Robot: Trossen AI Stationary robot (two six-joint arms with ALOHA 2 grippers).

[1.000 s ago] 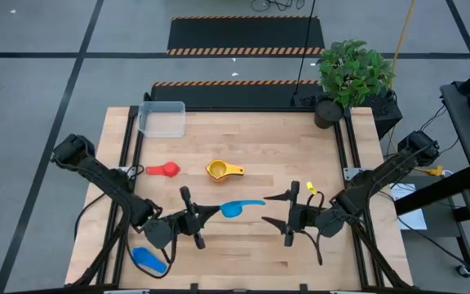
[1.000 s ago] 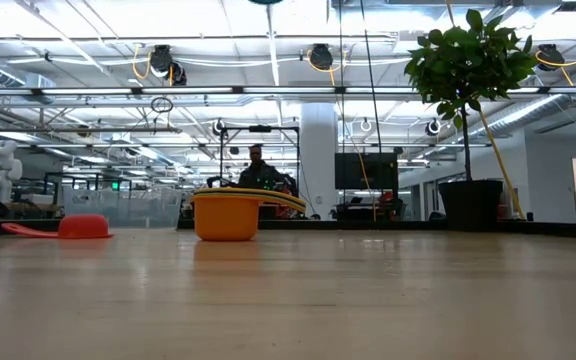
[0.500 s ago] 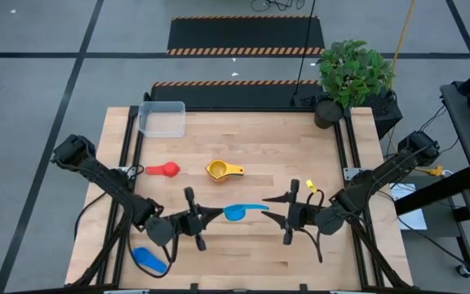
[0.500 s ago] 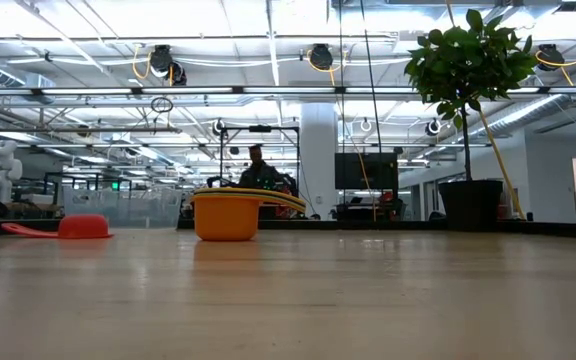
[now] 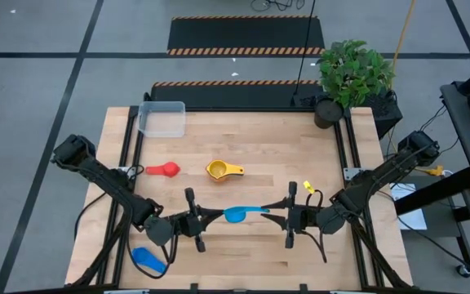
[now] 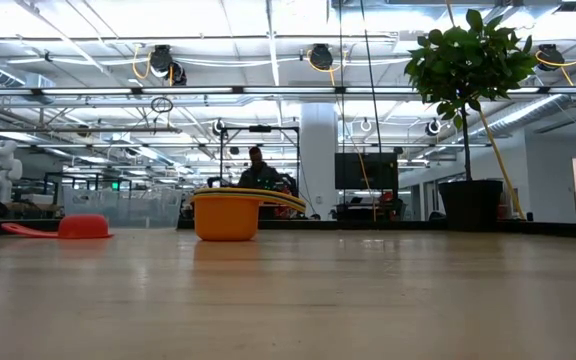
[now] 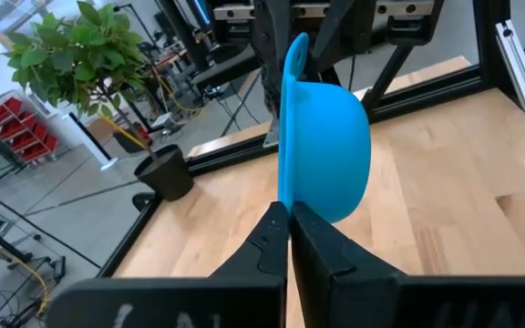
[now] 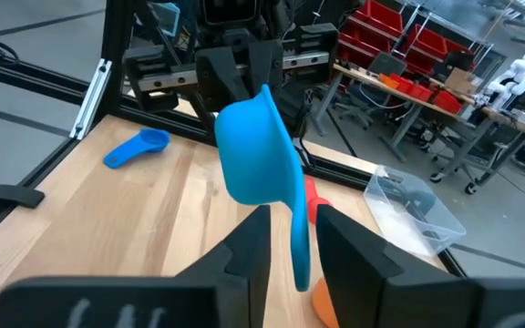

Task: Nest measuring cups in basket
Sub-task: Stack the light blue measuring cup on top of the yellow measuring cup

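A: While the light blue cup (image 5: 236,214) hangs between both arms above the near half of the bench (image 5: 251,147), who actually has it?

B: The left gripper (image 5: 211,213) is clenched on its rim at the cup's 9 o'clock. The right gripper (image 5: 277,214) sits at 3 o'clock, its 2 fingers (image 8: 246,244) either side of the handle with a gap showing; I can't tell if they grip yet.

A: What could go wrong?

B: If the left lets go before the right has pinched that thin handle, the cup likely drops or twists away.

A: And the rest?

B: A 2nd blue cup (image 5: 148,259) lies at 7 o'clock, the yellow cup (image 5: 221,170) and red cup (image 5: 166,169) mid-bench, and the basket (image 5: 162,118) far off at 11 o'clock.
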